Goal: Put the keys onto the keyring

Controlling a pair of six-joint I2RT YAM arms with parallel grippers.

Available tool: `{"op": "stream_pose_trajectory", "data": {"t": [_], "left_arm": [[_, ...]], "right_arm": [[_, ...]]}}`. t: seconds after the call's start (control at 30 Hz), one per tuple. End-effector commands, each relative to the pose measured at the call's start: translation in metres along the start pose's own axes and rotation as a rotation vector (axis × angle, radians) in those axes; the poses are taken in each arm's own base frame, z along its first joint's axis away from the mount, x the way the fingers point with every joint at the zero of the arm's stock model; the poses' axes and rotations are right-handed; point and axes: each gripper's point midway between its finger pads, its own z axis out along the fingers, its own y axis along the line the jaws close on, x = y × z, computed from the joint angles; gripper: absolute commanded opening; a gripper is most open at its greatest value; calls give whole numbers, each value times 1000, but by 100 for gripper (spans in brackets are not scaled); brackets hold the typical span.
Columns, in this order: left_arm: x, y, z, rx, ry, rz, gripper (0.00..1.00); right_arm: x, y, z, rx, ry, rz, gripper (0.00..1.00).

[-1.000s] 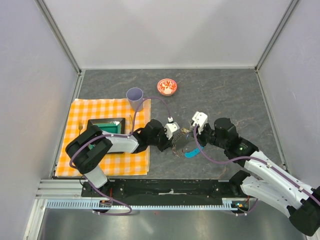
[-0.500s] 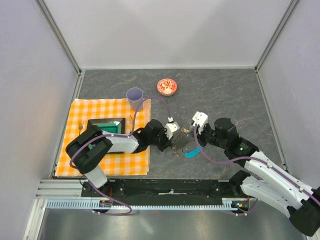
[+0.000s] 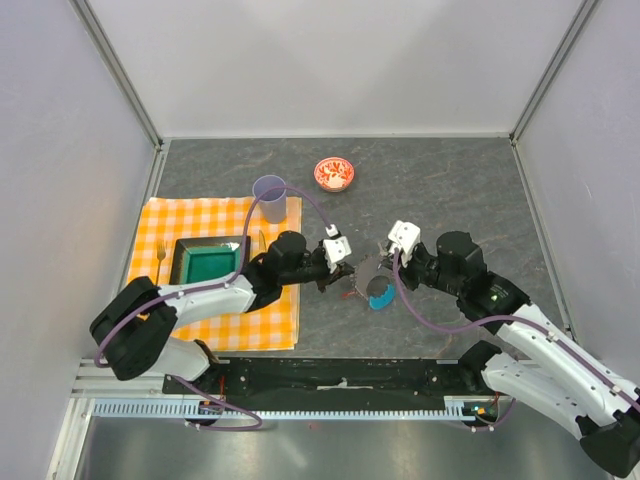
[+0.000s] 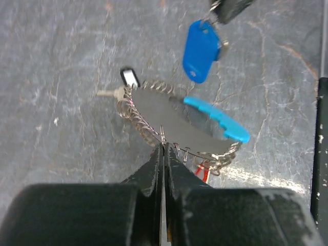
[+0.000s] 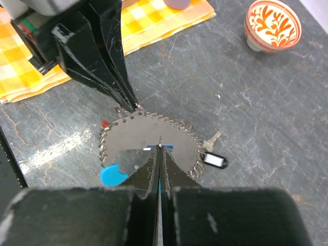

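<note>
The keyring [image 3: 363, 284], a flat grey disc with small metal rings round its edge and a bright blue crescent fob [image 3: 380, 301], hangs just above the table between my grippers. In the left wrist view my left gripper [image 4: 163, 147] is shut on the near side of the disc [image 4: 148, 130]. The fob [image 4: 218, 120] sits on the disc's right. My right gripper [image 5: 160, 149] is shut on a blue-tagged key [image 4: 199, 48] over the disc. A black-and-white tagged key [image 5: 214, 160] and a red tag [image 5: 105, 123] hang at the disc's edge. My left gripper's fingers [image 5: 110, 56] show in the right wrist view.
A red-and-white bowl [image 3: 334, 173] stands at the back. A lilac cup [image 3: 268, 190] stands at the corner of an orange checked cloth [image 3: 220, 320] that carries a green tray [image 3: 208, 262] and a fork [image 3: 160, 252]. Walls close in the table on three sides.
My left arm has stretched out from the left, and its gripper has risen. The keyring now hangs spread as a round disc. My right gripper moved slightly up.
</note>
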Motion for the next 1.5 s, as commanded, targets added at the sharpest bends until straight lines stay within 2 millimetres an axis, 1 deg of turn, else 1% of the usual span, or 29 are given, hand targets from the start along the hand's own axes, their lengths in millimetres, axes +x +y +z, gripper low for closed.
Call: {"op": "stream_pose_trajectory", "data": {"t": [0.0,0.1,0.2,0.27,0.33,0.37,0.63,0.8,0.93,1.2,1.3,1.47], "left_arm": [[-49,-9,-11,74,-153,189,2],[-49,-15,-17,100,-153,226,2],[-37,-21,-20,129,-113,231,2],[-29,-25,-22,145,-98,222,2],[-28,-31,-22,170,-104,223,2],[-27,-31,-21,175,-101,224,2],[-26,-35,-16,201,-100,242,2],[-31,-39,-15,204,-110,265,2],[-36,-41,-18,202,-125,279,2],[-40,-46,-19,218,-138,283,2],[-47,-49,-21,226,-161,285,2],[-47,-50,-22,224,-167,284,2]], "right_arm": [[-28,2,-11,-38,-47,-88,0],[-25,9,-9,-75,-34,-124,0],[-23,16,-5,-113,-16,-150,0],[-17,21,-1,-137,10,-172,0],[-12,25,2,-148,25,-206,0],[-8,23,3,-132,42,-215,0],[-2,30,13,-149,73,-269,0],[3,35,18,-171,72,-277,0],[2,39,20,-188,58,-278,0],[8,48,21,-220,70,-282,0],[12,50,22,-227,85,-287,0],[15,53,23,-238,94,-294,0]]}}
